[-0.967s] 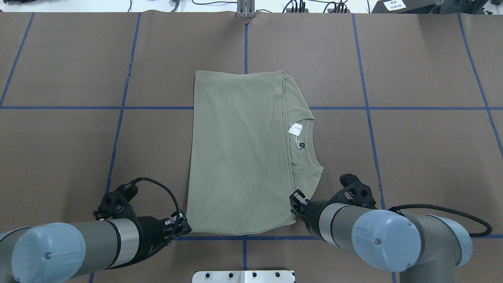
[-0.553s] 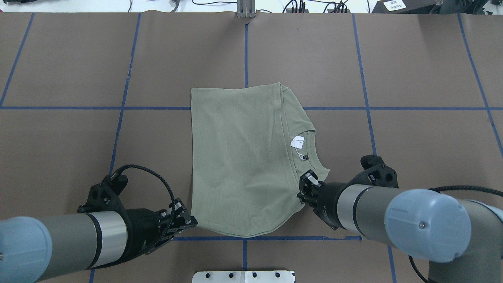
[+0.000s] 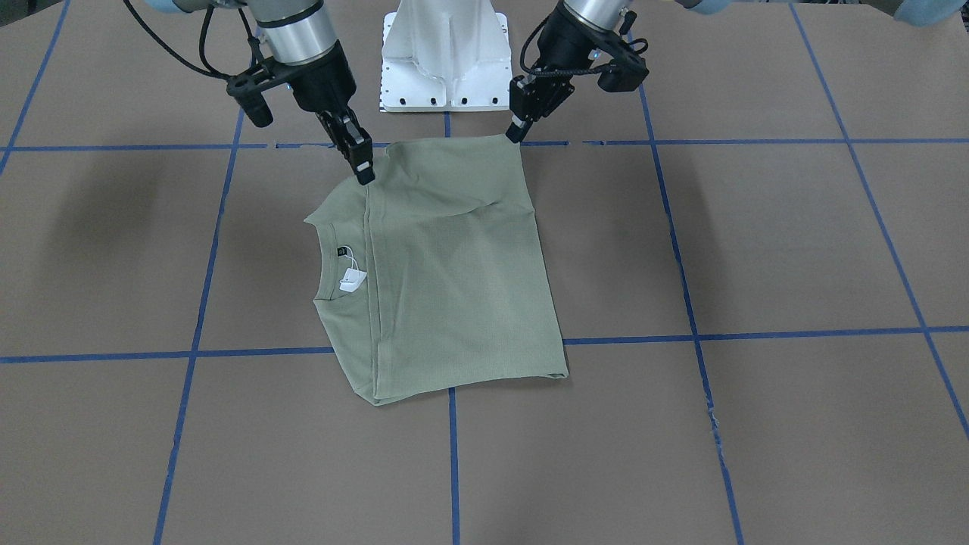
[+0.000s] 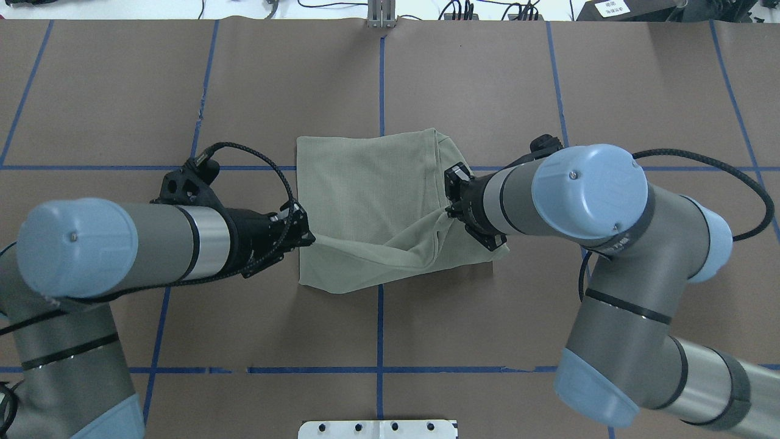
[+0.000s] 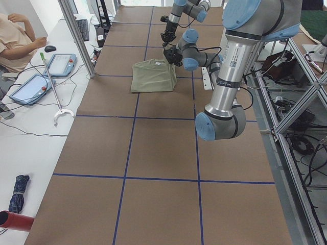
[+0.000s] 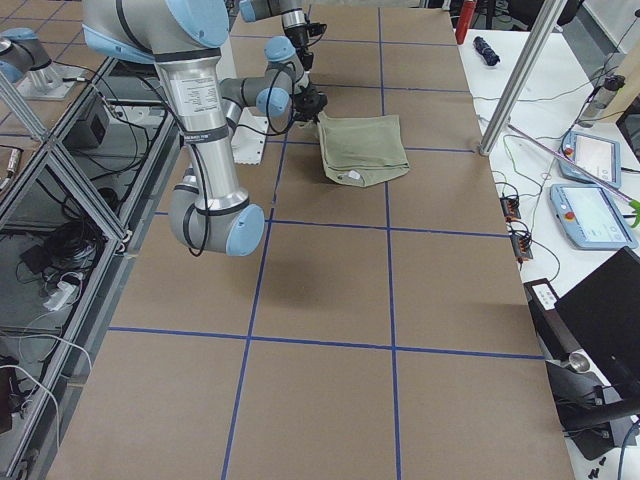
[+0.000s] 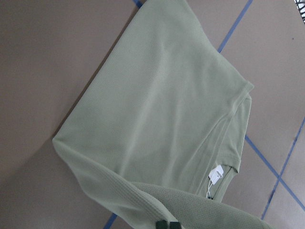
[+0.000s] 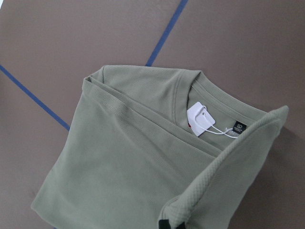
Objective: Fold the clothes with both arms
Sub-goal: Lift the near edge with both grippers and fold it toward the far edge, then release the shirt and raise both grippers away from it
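The pale sage-green shirt (image 4: 365, 189) lies folded on the brown table, with its collar and white hang tag (image 3: 350, 281) toward the robot's right. Its near edge is raised off the table and sags between the two arms. My left gripper (image 4: 308, 236) is shut on the near-left corner, which also shows in the front view under the left gripper (image 3: 513, 135). My right gripper (image 4: 450, 198) is shut on the near-right corner beside the collar, also seen as the right gripper (image 3: 365, 175). The right wrist view shows the hang tag (image 8: 200, 118) below the lifted ribbed edge.
The white pedestal base (image 3: 447, 53) stands at the robot's edge of the table. Blue tape lines (image 4: 380, 85) cross the brown cover. A metal post (image 4: 381, 15) sits at the far edge. A person (image 5: 15, 38) sits at a side table with tablets.
Both arms have moved away from the robot base and lifted the shirt's near edge, carrying it over the rest of the shirt. The shirt now covers less of the table.
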`<state>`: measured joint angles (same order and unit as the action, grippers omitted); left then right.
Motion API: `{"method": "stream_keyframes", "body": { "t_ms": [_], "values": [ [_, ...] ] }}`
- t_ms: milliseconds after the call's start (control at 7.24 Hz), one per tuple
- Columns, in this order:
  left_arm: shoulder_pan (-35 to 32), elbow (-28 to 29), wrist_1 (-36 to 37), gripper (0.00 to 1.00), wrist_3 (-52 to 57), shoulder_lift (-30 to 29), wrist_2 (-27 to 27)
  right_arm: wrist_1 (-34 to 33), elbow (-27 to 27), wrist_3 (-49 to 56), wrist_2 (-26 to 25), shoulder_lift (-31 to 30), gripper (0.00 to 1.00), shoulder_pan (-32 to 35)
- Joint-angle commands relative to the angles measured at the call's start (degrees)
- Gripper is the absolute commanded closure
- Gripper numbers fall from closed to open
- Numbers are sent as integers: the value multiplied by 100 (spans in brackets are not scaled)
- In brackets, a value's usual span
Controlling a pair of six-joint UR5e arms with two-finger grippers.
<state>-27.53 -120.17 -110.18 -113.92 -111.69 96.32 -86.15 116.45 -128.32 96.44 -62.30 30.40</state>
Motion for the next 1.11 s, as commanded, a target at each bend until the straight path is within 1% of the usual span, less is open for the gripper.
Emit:
{"method": "stream_keyframes", "body": {
  "t_ms": [0, 138, 276, 415, 553, 691, 829, 967],
  "values": [
    [-603, 597, -39, 100, 519, -221, 158, 63, -717, 246, 68, 409, 100, 308],
    [-709, 809, -74, 100, 720, -265, 159, 211, -1181, 255, 68, 646, 100, 369],
    [-850, 1124, -74, 100, 888, -457, 159, 534, -1543, 255, 77, 727, 100, 457],
    [-886, 1406, -170, 100, 976, -564, 150, 712, -1834, 290, 242, 789, 100, 571],
    [-930, 1695, -536, 100, 1012, -565, 150, 809, -2158, 334, 331, 963, 100, 677],
    [-982, 2055, -888, 100, 1013, -582, 150, 810, -2370, 352, 340, 1078, 100, 721],
    [-1044, 2285, -1109, 100, 1082, -635, 150, 819, -2555, 404, 340, 1158, 100, 756],
    [-1105, 2487, -1120, 100, 1179, -766, 150, 819, -2783, 422, 340, 1298, 100, 792]
  ]
}}
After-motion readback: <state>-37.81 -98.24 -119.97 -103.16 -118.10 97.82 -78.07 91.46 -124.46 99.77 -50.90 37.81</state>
